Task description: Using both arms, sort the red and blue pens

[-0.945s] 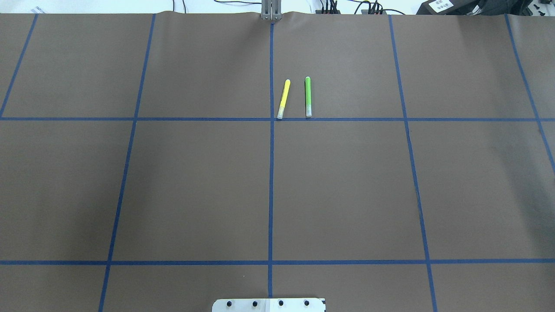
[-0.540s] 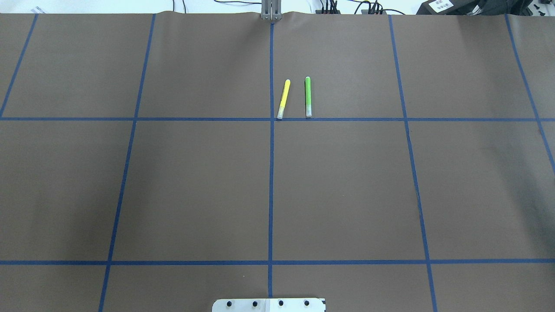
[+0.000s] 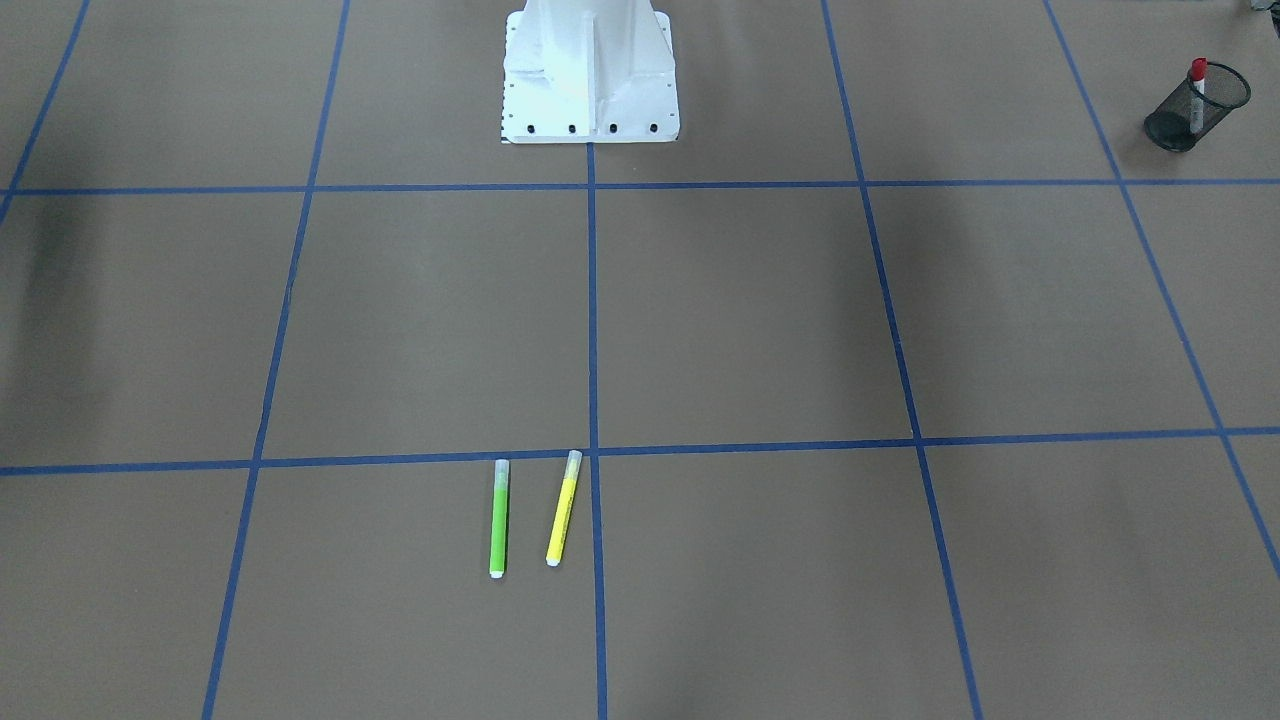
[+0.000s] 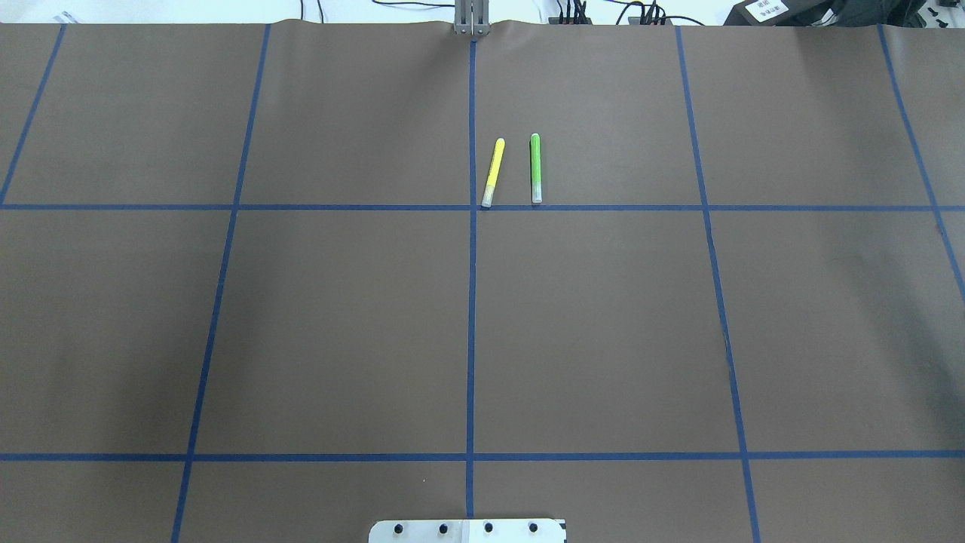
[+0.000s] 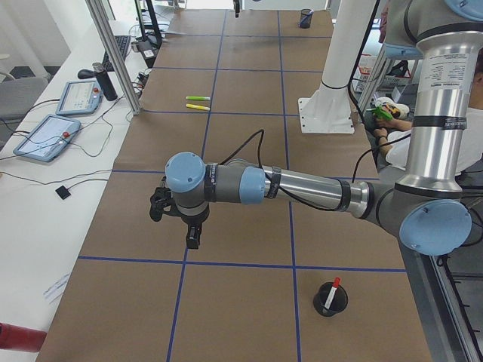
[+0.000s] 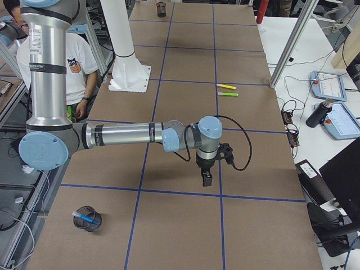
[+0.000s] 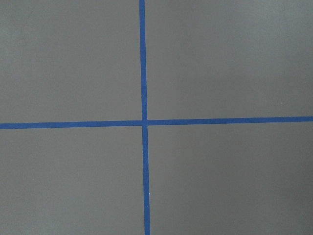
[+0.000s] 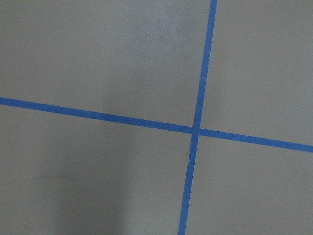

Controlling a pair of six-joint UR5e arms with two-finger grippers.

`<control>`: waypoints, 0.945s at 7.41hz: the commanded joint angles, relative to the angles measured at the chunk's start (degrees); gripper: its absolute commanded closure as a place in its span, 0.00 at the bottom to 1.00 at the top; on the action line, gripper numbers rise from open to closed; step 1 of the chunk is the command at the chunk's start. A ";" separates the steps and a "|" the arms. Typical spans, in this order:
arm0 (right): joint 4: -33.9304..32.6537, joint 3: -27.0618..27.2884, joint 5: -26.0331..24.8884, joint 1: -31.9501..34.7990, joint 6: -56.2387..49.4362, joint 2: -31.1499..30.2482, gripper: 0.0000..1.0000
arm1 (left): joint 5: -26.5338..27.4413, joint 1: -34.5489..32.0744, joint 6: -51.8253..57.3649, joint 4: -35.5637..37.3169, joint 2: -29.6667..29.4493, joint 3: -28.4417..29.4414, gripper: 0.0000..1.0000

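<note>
Red pen (image 3: 1198, 80) is standing cupped at the table's (image 4: 603, 339) left end, nearer the left gripper (image 5: 193, 235), and blue pen (image 6: 84, 215) is standing cupped opposite, nearer the right gripper (image 6: 206, 179); I cannot tell either's opening.

Showing a slim green marker with frosted cap (image 3: 498, 520) and a slim yellow marker with frosted cap (image 3: 563, 508) lying just beside each other on blue-taped brown paper (image 3: 750, 320), well apart from the left fingers (image 5: 193, 238); a black wire-mesh cup (image 5: 323, 305) standing nearer them.
</note>
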 commanded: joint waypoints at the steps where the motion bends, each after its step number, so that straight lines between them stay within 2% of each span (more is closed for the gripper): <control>1: -8.13 1.59 5.51 0.19 -1.96 1.16 0.00 | -0.30 0.00 -0.17 -0.20 0.37 -0.05 0.00; 4: -7.62 7.99 7.04 0.37 -1.88 -4.19 0.00 | -0.39 0.00 -0.26 -0.20 0.28 -0.22 0.00; 6: -7.96 8.54 8.00 0.54 -1.44 -4.90 0.00 | -0.39 0.00 0.09 -0.37 0.20 -0.14 0.00; 7: -7.62 8.71 11.75 2.81 -1.44 -5.95 0.00 | -0.30 0.00 0.26 -0.37 0.20 -0.05 0.00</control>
